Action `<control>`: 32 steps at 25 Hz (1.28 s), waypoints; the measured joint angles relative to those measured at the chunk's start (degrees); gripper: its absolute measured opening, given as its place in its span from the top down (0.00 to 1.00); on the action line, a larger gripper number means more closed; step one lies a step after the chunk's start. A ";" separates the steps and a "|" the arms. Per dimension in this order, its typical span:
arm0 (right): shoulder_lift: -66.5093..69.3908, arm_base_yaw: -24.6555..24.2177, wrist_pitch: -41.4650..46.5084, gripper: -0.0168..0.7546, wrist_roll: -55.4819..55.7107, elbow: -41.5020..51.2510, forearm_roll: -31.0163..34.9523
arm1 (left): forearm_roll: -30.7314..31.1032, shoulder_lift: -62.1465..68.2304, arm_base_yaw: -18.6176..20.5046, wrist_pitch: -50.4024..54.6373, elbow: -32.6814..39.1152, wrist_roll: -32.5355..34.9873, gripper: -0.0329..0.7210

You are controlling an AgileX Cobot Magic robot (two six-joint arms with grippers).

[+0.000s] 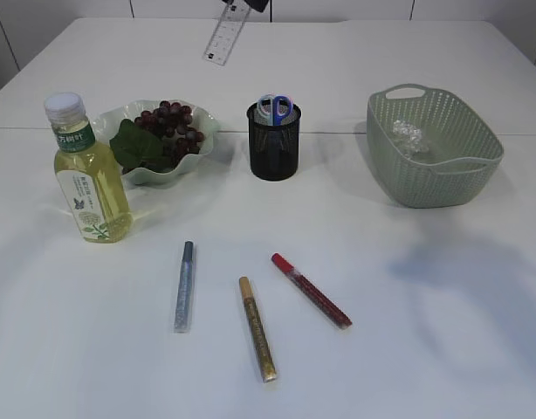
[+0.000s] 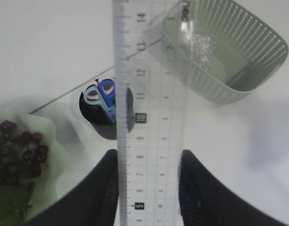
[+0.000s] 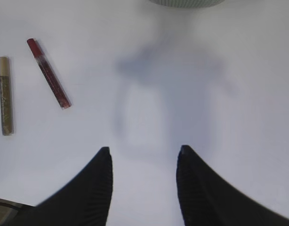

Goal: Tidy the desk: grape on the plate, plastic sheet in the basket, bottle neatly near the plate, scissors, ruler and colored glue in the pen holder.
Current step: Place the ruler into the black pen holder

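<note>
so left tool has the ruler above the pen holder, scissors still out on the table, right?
Not quite. The scissors already stand in the pen holder, as the exterior and left wrist views show. The rest holds: the left tool grips the ruler up above the holder.

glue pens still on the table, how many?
3, all lying in front of the pen holder: silver glue pen at left, gold glue pen in the middle, red glue pen at right. None visibly hidden.

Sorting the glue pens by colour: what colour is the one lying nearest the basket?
Red glue pen, clearest in the exterior view.
</note>
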 joint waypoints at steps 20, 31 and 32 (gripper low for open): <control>0.00 0.00 0.00 0.51 0.00 0.00 0.00 | -4.46 -13.93 0.00 10.28 -0.13 -1.46 0.58; 0.00 0.00 0.00 0.51 0.00 0.00 0.90 | -7.58 -24.78 -0.11 10.28 6.77 -3.49 0.58; 0.00 0.00 0.00 0.51 0.00 0.00 0.94 | -7.58 -25.62 -0.11 10.28 9.04 -3.16 0.58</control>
